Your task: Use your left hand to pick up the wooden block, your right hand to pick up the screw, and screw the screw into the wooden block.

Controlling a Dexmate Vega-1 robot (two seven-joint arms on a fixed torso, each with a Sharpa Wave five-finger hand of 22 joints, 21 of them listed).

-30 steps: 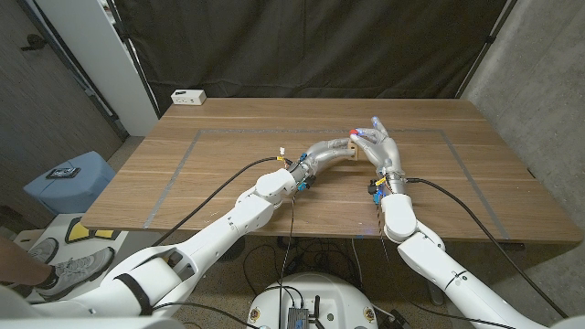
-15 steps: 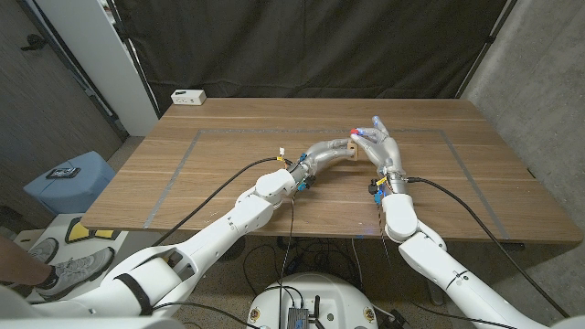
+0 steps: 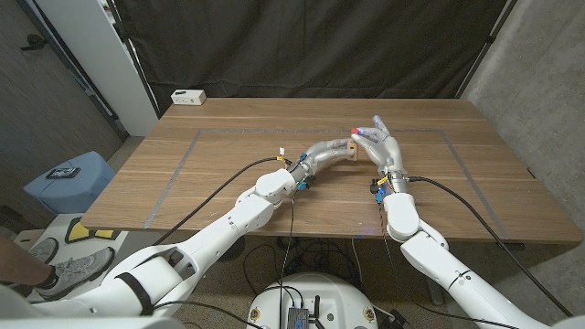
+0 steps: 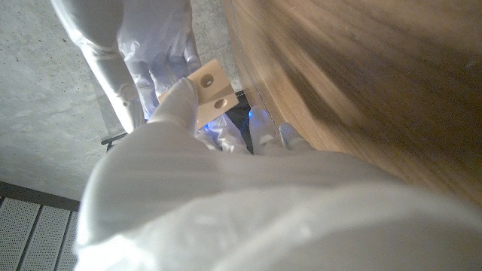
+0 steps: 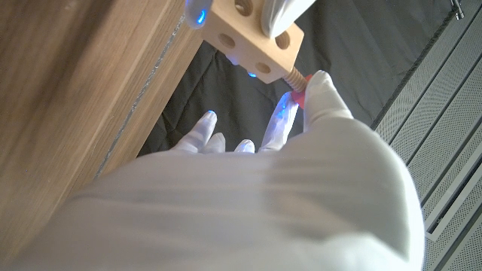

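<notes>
Right hand [image 5: 301,143] pinches screw [image 5: 295,79] in wooden block [image 5: 252,34] (left-held)

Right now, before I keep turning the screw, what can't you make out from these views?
- Screw depth in the wooden block: right wrist view, the block hides the tip.
- Screw head: right hand fingers cover it.
- Left hand grip: left wrist view, blurred, its own back blocks.
- Head view: screw too small.

No legible text, labels, brands, numbers or signs anywhere.
</notes>
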